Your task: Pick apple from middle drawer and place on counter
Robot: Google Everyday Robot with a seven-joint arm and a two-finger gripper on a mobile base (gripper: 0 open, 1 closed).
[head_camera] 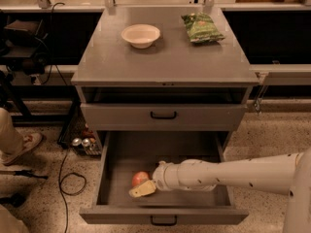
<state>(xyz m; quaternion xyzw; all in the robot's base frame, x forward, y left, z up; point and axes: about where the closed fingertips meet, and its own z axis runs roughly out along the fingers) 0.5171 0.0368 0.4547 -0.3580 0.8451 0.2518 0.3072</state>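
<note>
Grey cabinet, middle drawer [194, 215] pulled out: apple [140, 177] on its floor, front-left. Gripper [142, 189] at apple's front side, touching it; open or closed, can't tell. Counter [165, 64]: white bowl [140, 35] nr back edge, green snack bag [201, 27] nr back-right corner.

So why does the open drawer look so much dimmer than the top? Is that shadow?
Camera view: the light seems to come from above, so the counter is evenly bright, with a pale sheen around the bowl. The drawer sits low under the cabinet and is shaded, darkest at its back. The tool is down inside it beside the apple, and both catch enough light to stand out.
</note>
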